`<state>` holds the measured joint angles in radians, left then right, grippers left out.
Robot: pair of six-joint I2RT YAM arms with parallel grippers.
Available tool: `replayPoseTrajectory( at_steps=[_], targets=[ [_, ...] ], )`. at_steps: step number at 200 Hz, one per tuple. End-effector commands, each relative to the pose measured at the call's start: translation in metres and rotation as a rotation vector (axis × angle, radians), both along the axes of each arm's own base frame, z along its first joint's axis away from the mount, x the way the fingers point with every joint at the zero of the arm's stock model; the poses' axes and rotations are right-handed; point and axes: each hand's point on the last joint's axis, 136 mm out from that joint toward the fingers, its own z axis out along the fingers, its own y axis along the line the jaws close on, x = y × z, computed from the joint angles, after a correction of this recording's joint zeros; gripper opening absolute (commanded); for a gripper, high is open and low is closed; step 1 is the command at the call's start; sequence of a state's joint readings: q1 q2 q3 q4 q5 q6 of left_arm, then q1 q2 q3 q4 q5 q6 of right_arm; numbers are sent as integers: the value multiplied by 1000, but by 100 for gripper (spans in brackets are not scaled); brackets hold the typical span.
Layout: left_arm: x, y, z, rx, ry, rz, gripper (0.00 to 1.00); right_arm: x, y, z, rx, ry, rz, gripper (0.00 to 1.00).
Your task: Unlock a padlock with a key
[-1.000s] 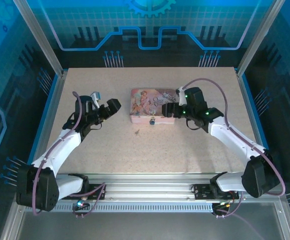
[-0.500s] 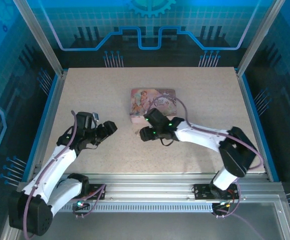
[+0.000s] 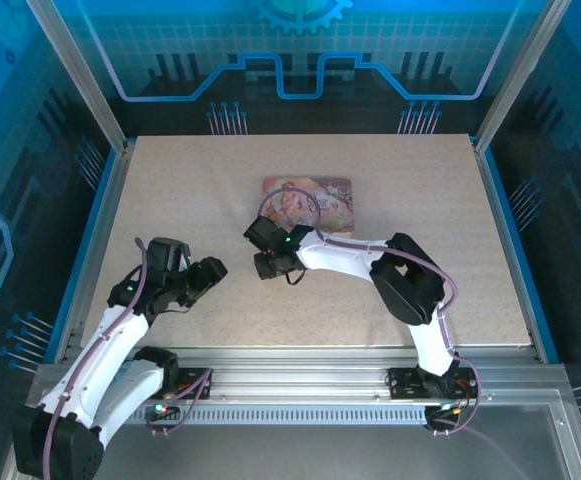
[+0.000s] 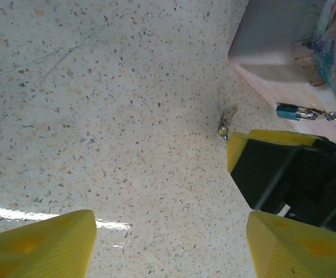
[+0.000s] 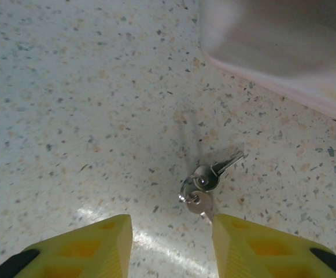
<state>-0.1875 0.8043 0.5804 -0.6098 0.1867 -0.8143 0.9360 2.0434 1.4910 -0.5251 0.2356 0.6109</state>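
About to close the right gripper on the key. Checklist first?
1. The key lies flat on the table, nothing on it: ok.
2. The key sits between the right gripper fingers: not ok, mostly just ahead of the tips.
3. Right jaws open and empty: ok.
4. The left gripper open, away from the key: ok.
5. The padlock visible at the pink box: ok; locked or not: cannot tell.

We see the right gripper [image 3: 267,264] gone from the right end of the box [image 3: 320,195], where it stood a second ago. Its arm has swung across the box's front, and the fingers now hang just over the key [image 5: 204,180], closer together than before. The left gripper [image 3: 208,274] has drawn back toward the near edge, its jaws slightly narrowed.
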Motion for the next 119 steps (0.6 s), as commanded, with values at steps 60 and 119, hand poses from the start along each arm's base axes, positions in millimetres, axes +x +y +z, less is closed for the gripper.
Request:
replayPoseTrajectory(
  at_steps=[60,119],
  targets=[
    [-9,-2,-12,-17,43,2,71,7,-3,-25,-128,19,-24,37],
    [-10,-3,-17,-28,49,6,71,5,-9,-36,-155,38,-28,16]
  ],
)
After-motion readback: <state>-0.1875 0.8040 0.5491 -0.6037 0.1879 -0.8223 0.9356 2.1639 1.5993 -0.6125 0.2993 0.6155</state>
